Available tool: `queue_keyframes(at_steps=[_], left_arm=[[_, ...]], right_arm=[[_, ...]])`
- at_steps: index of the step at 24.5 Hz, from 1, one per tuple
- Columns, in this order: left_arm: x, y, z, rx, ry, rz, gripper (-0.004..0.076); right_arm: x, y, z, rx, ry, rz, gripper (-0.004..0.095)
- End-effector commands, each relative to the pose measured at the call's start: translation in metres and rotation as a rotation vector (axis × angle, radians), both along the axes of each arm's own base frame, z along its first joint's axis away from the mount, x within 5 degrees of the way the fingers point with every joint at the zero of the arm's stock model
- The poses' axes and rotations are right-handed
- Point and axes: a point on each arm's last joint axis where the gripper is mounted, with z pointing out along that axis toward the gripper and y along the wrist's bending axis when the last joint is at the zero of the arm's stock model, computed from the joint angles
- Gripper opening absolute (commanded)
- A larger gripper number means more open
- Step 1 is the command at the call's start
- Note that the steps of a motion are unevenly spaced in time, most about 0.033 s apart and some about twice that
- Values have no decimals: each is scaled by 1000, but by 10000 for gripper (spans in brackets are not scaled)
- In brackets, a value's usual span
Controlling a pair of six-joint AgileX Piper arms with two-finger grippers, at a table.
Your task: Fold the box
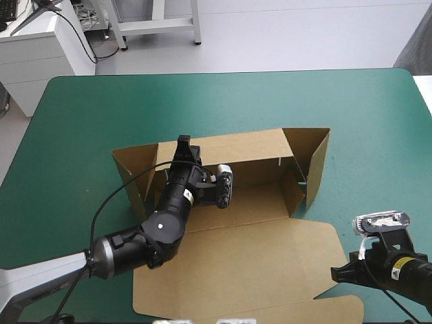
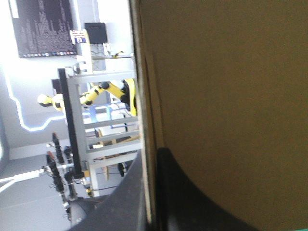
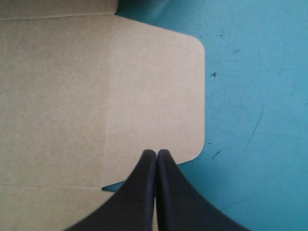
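Near edge of the box (image 1: 236,270) is cropped.

We saw the left gripper (image 2: 151,153) clamped on the brown cardboard box (image 2: 226,96) wall's edge, one black finger on either side.

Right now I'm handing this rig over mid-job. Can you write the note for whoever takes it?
Left gripper: jaws shut on the box, clamping the top edge of its far wall.
Right gripper: jaws shut, apparently gripping nothing, at the edge of the lid, by its rounded right-hand flap.
Box sits mid-table on the teal-green cover.
Done: far wall and both side walls stand raised.
Left: lid lies flat toward the near edge; tucking the walls looks unfinished.
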Motion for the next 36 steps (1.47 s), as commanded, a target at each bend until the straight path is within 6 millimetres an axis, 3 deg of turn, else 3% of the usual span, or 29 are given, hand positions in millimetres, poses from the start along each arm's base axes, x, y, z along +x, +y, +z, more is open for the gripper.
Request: queue_keyframes(at_steps=[1, 8, 15, 19, 21, 22, 23, 26, 30, 36], left_arm=[[-19, 7, 18, -10, -168, -69, -8], [-25, 8, 11, 71, -150, -169, -8], [-24, 10, 12, 40, -152, -129, -8], [-24, 10, 12, 40, -152, -129, -8], [-24, 10, 12, 40, -152, -129, -8], [-24, 10, 12, 40, -152, -129, -8], [-24, 10, 12, 39, -151, -128, -8], [-24, 10, 12, 39, -151, -128, -8], [-24, 10, 12, 39, -150, -130, -8], [-24, 9, 11, 37, -146, -141, -8]], right_arm=[[4, 1, 10, 22, -61, -4, -19], [4, 1, 10, 22, -62, -5, -19], [5, 2, 11, 22, -83, 4, 20], [6, 4, 13, 54, -94, 7, 182], [7, 5, 14, 75, -105, 6, 350], [8, 6, 15, 86, -127, 5, 510], [10, 6, 17, 93, -147, 3, 597], [15, 8, 23, 139, -220, -27, 754], [30, 7, 37, 119, -246, -73, 765], [73, 15, 59, 31, -226, -90, 763]])
